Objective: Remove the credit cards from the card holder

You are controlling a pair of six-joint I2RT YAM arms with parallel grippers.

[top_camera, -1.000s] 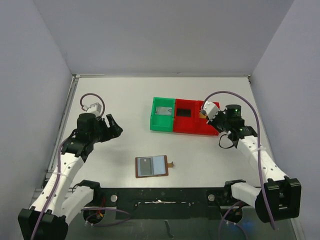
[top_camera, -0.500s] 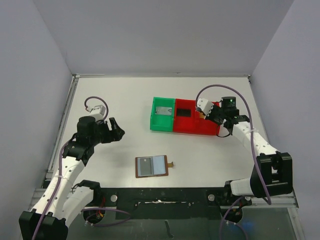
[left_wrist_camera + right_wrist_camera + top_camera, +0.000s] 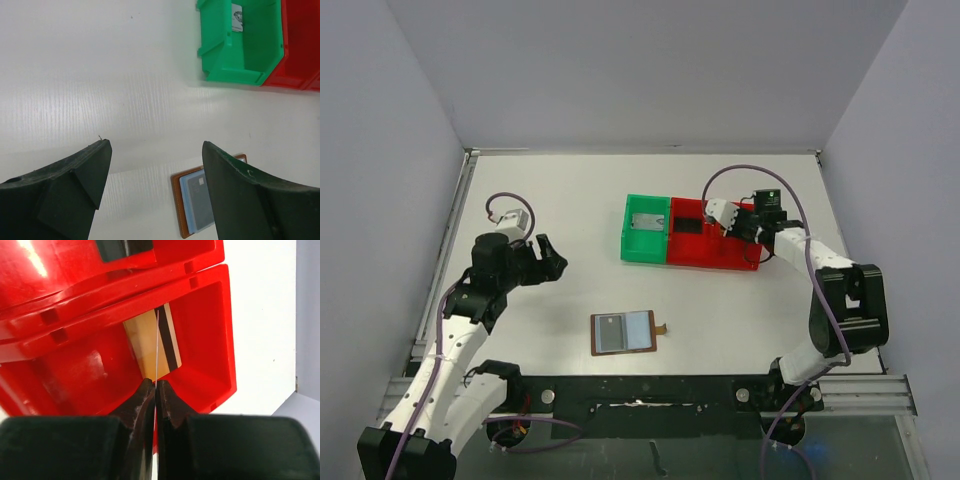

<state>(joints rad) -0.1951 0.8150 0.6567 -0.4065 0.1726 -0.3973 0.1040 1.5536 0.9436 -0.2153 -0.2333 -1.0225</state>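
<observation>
Now, my right gripper (image 3: 156, 385) has its fingers pressed together on a thin card (image 3: 144, 340), which the wrist view shows edge-on. Its long axis runs straight out from the fingertips and down into the end compartment of the red tray (image 3: 212, 335), only its thin pale edge showing, with a golden, black-striped card lying behind it. That is the relation the coming move turns on, as I judge it: the card looks to hang within the compartment's walls, so letting go should drop it there, though I cannot tell whether its far end touches the floor. The black card (image 3: 690, 225) lies in the red tray's neighbouring compartment and the pale grey card (image 3: 646, 222) in the green tray (image 3: 629, 243). The card holder (image 3: 623, 331) lies open on the table (image 3: 550, 190), well apart from the trays and nearer my left gripper (image 3: 548, 262), whose jaws stand wide and hold nothing, hovering above the table off to the holder's left
</observation>
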